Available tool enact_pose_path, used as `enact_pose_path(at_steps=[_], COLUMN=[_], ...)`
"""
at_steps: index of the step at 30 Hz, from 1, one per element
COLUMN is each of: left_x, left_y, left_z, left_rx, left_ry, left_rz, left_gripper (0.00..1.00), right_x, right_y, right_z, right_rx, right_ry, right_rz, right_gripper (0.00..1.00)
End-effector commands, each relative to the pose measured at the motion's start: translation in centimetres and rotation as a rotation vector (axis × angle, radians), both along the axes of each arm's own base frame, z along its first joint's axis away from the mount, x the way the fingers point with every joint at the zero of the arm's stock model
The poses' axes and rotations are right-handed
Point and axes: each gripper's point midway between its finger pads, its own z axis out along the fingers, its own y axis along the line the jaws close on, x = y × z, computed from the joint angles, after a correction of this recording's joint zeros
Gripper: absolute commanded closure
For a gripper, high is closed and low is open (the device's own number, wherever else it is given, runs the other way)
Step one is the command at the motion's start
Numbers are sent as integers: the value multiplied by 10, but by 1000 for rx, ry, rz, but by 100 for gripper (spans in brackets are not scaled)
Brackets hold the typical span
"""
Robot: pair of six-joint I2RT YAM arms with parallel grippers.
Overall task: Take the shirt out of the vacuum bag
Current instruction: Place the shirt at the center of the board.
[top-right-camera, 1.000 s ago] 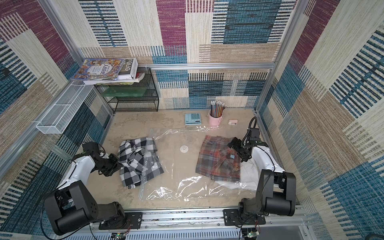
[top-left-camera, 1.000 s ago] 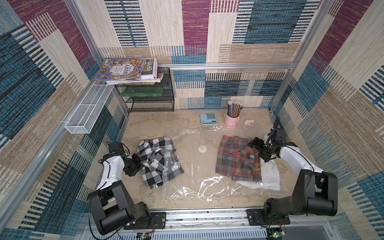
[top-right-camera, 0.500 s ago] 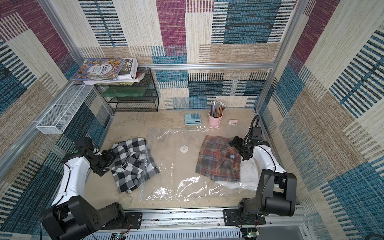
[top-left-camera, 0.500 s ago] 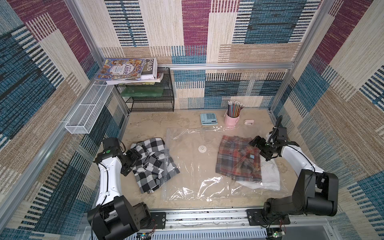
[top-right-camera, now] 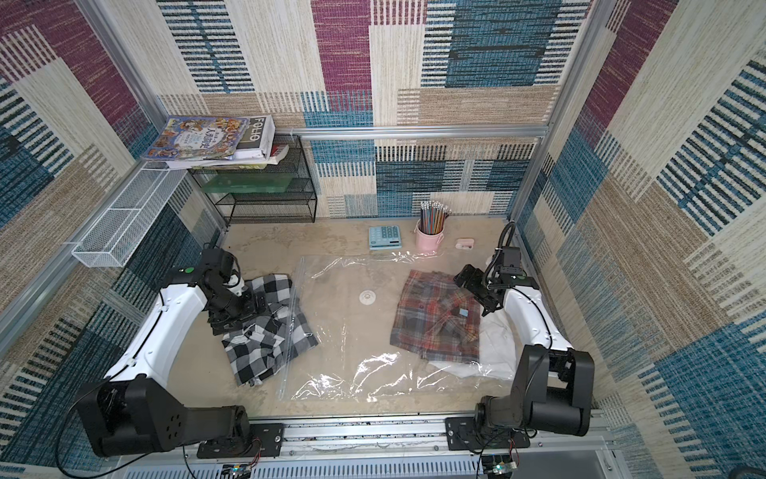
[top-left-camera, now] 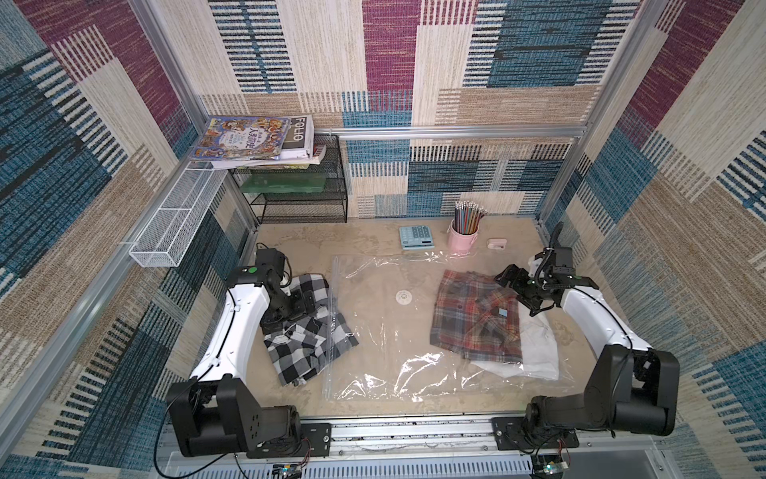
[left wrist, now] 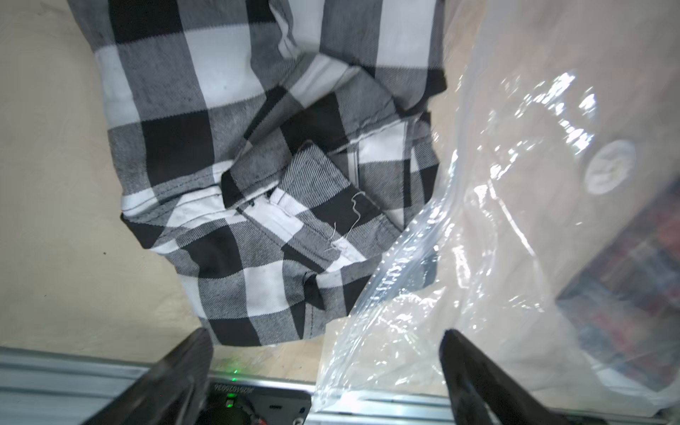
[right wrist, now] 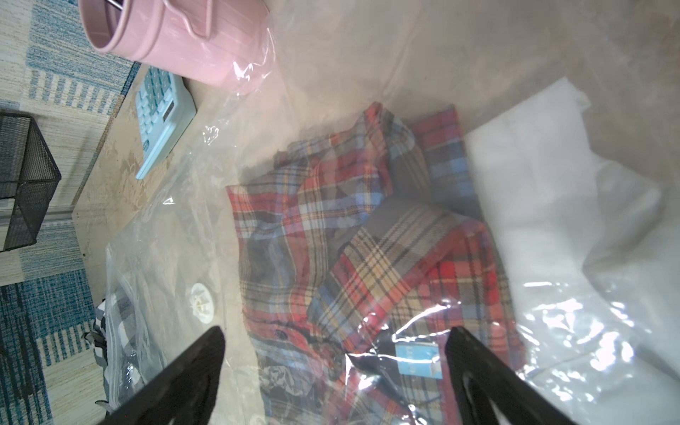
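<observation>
The left gripper [left wrist: 325, 333] has its jaws spread wide with nothing between them. It is poised over the black-and-white checked shirt [top-left-camera: 309, 348], which lies crumpled on the table [top-left-camera: 290, 249] at the left. The shirt's right edge crosses the zip strip [top-left-camera: 334, 273] of the vacuum bag [top-left-camera: 385, 331]. The right gripper [right wrist: 335, 331], jaws likewise spread and empty, hangs over a red plaid shirt [top-left-camera: 468, 319] inside the bag's right end, beside a white garment [top-left-camera: 536, 352]. The bag lies flat mid-table, round white valve [top-left-camera: 403, 297] up.
</observation>
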Motion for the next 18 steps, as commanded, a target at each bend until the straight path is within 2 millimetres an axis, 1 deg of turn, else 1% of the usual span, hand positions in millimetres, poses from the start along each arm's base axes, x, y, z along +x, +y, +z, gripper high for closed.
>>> enact_pose_path(at_steps=[1,2,4,6,8,10,12,14,18], left_x=[-19,-19,-19,-15,-11,-7,-2,3,14], left_y=[22,26,28,20,17,15,9,17,12], left_z=[-2,-1,-2,-8,-18,-28,-39,-52,-74], left_rx=[166,196,216,179,203,226,196,248,234], left_ry=[85,89,94,119,174,221,249,297,348], left_rz=[-62,-69,-94,-128,-168,-200,-210,-217,-249], left_gripper=[3,4,7,10,12,12,11,11,13], right_x=[-2,-3,-3,-3,-2,-1,0,2,1], right_y=[5,6,8,9,12,14,16,18,22], right_z=[5,5,6,4,4,5,8,11,14], right_rx=[3,1,1,5,14,19,20,20,39], right_ry=[-5,-5,-6,-3,-3,-9,-13,-21,-27], right_rz=[23,26,34,38,44,48,53,60,70], right_gripper=[4,4,4,4,4,4,4,4,4])
